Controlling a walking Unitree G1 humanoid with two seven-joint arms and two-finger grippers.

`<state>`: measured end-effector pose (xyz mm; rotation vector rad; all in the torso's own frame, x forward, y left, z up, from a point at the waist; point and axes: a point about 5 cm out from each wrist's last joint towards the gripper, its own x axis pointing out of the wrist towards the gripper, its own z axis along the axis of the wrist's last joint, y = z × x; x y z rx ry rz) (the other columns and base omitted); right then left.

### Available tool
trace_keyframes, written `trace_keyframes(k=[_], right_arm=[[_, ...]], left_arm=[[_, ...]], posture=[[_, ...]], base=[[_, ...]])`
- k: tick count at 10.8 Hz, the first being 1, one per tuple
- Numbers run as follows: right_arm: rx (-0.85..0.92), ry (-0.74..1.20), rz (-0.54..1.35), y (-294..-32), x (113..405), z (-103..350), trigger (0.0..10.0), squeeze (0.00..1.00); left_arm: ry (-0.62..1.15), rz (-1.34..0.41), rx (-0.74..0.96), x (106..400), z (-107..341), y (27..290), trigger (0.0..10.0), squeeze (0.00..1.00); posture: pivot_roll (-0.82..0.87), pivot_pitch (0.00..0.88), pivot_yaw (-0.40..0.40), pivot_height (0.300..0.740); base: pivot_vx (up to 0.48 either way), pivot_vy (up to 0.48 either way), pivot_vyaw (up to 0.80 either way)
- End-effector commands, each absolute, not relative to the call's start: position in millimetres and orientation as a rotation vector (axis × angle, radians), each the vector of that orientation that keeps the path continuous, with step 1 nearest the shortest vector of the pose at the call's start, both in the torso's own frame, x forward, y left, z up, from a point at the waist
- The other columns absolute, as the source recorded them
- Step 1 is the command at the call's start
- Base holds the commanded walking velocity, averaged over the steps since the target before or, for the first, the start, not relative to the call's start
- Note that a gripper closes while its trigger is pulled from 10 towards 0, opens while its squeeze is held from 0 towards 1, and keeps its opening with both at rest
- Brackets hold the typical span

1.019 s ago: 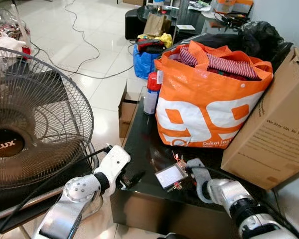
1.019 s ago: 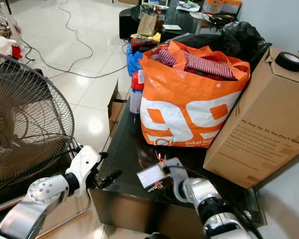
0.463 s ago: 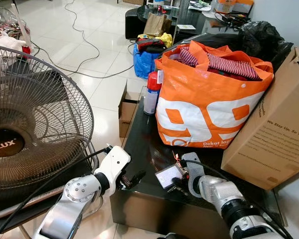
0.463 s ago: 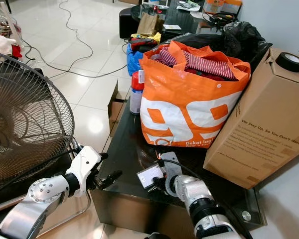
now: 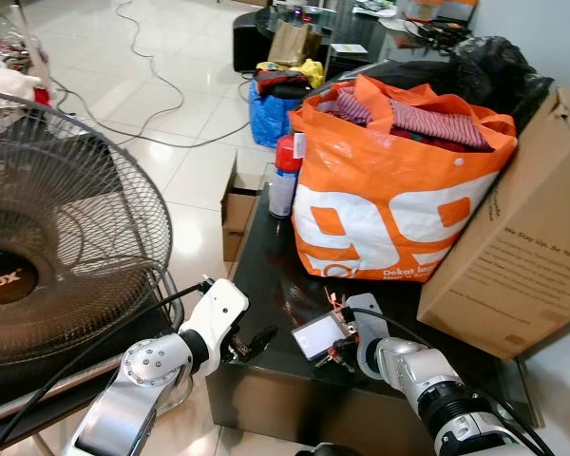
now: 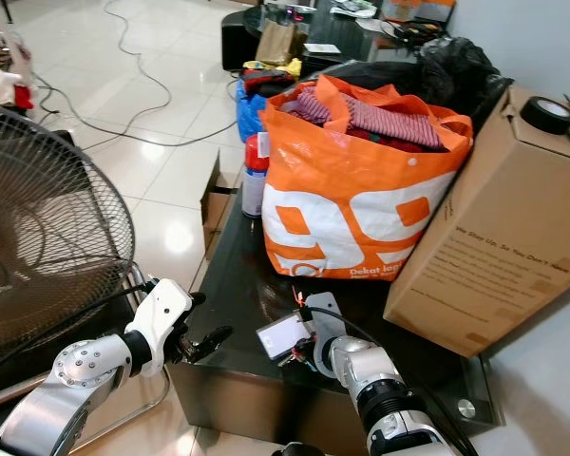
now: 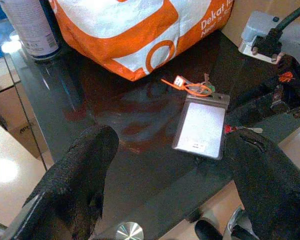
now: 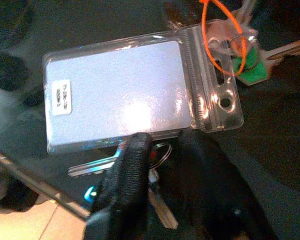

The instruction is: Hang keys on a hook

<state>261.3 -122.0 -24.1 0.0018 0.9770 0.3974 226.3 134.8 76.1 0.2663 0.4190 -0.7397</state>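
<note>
A bunch of keys [image 8: 157,150] with a clear card holder [image 5: 316,334] and an orange loop [image 7: 190,87] lies near the front edge of the black glass table [image 5: 266,256]. My right gripper [image 5: 345,346] rests on the table right beside the card holder. In the right wrist view its two black fingers [image 8: 132,180] are pressed close together around the key ring, just under the card holder [image 8: 115,95]. My left gripper [image 5: 254,341] hovers off the table's front left corner, open and empty, with the card holder [image 7: 202,125] between and beyond its fingers.
An orange shopping bag [image 5: 389,190] full of clothes stands on the table behind the keys, with a cardboard box [image 5: 522,247] to its right and a spray can [image 5: 284,176] to its left. A large fan [image 5: 57,256] stands on the left. Cables and bags lie on the tiled floor beyond.
My right gripper has shifted a little beside the card holder and the key ring. The camera shifted a little; the left gripper stays put.
</note>
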Motion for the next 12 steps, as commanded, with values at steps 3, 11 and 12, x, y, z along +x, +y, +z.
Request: trace_keyframes(k=[3,11,12], right_arm=[[0.016,0.93,0.447,-125,267,-15,10.0,1.0],[-0.229,1.011,0.594,-133,253,-23,10.0,0.0],[-0.232,1.009,0.589,-132,254,-24,10.0,0.0]], left_arm=[[0.405,-0.755,0.271,225,81,131,10.0,0.0],[0.409,-0.756,0.265,224,79,128,10.0,0.0],[0.409,-0.757,0.265,224,79,128,10.0,0.0]], posture=[[-0.16,0.0,-0.122,0.74],[-0.16,0.0,-0.132,0.74],[-0.16,0.0,-0.132,0.74]], base=[[0.0,0.0,0.0],[0.0,0.0,0.0],[0.0,0.0,0.0]])
